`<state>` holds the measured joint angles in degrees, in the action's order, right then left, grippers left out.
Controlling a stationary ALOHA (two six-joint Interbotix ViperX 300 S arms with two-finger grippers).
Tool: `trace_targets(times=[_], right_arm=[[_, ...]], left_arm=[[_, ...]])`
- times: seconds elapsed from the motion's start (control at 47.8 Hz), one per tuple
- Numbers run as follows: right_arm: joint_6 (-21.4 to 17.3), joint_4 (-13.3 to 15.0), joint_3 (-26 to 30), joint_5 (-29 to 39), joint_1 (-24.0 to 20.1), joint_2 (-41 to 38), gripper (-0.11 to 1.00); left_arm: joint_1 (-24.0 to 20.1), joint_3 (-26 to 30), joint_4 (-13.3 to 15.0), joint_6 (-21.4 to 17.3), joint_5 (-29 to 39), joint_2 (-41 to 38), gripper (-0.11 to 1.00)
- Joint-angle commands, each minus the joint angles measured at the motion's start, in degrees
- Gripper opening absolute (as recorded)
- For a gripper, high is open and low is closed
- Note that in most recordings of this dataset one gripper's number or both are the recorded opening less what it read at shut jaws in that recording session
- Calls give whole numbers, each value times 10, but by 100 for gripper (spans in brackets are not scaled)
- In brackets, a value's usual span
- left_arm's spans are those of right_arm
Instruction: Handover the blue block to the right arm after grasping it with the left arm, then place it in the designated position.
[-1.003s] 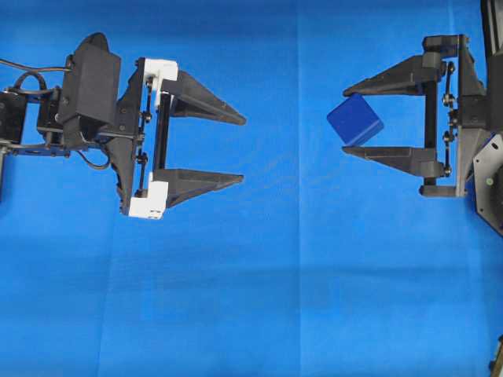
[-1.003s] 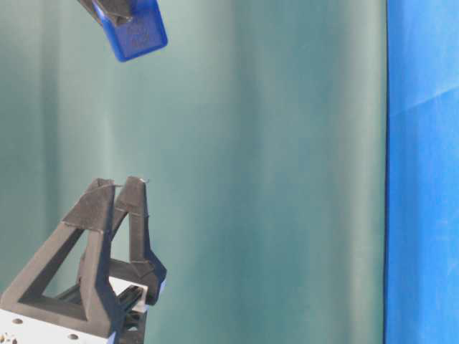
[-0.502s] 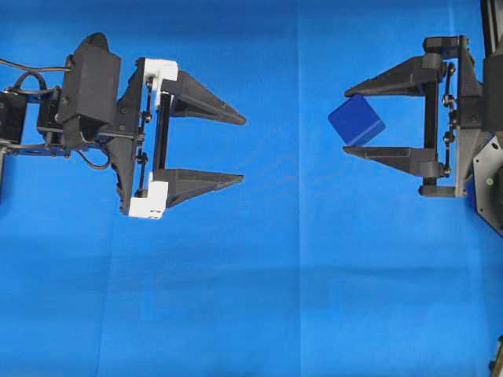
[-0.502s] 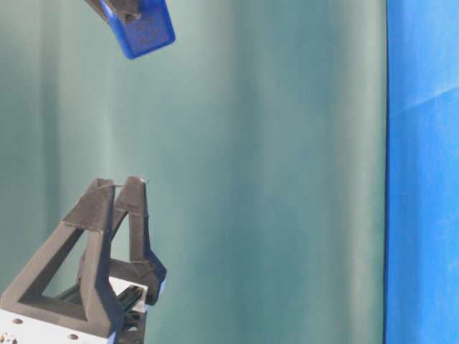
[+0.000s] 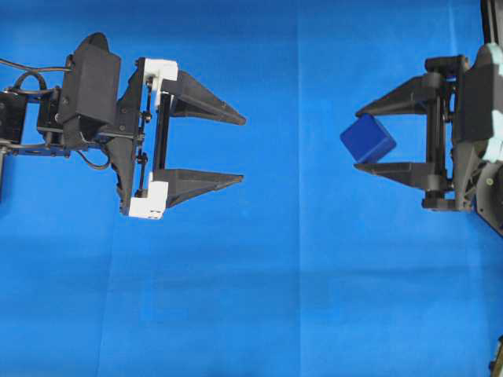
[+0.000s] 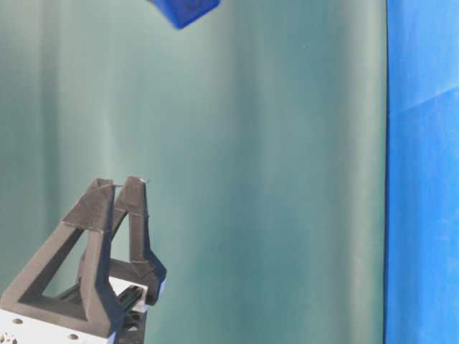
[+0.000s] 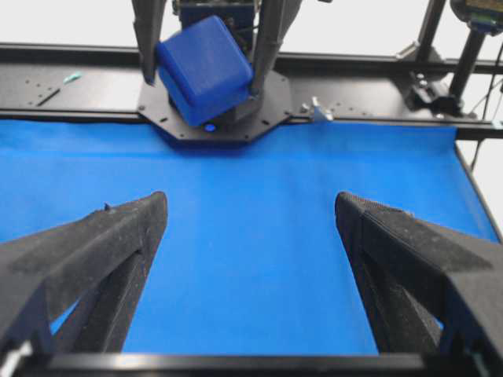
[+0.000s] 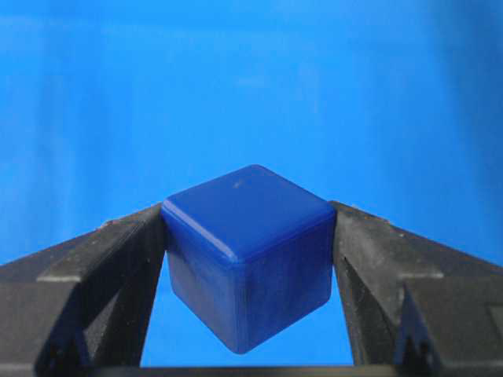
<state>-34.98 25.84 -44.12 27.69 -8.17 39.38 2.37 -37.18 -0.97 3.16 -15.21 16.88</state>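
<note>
The blue block (image 5: 368,139) is a dark-blue cube, clamped tilted between the tips of my right gripper (image 5: 364,135) at the right of the overhead view. The right wrist view shows the block (image 8: 246,252) pressed on both sides by the black fingers (image 8: 118,267), held above the cloth. My left gripper (image 5: 242,150), with white brackets, hovers at the left, open wide and empty, well apart from the block. From the left wrist view the block (image 7: 204,69) shows far ahead, gripped in the right arm's fingers. The table-level view catches only a corner of the block (image 6: 185,10) at the top edge.
A bright blue cloth (image 5: 259,298) covers the table. A black metal frame and the right arm's base plate (image 7: 236,126) stand at the cloth's far edge in the left wrist view. A green backdrop (image 6: 272,172) fills the table-level view.
My right gripper has drawn back to the right with the block and shifted slightly down in the overhead view. The block has moved nearly out of the table-level view. The left gripper has not moved.
</note>
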Motion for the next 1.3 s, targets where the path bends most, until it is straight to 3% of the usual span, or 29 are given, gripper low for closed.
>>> trace_targets(times=[0.0,1.275], right_arm=[[1,-7,6,18,-7,2,55],[3,-9,6,26,-11,-3,55]], left_arm=[[1,11,-1,0,-3,12,92],[3,10,0,-1,-3,12,92]])
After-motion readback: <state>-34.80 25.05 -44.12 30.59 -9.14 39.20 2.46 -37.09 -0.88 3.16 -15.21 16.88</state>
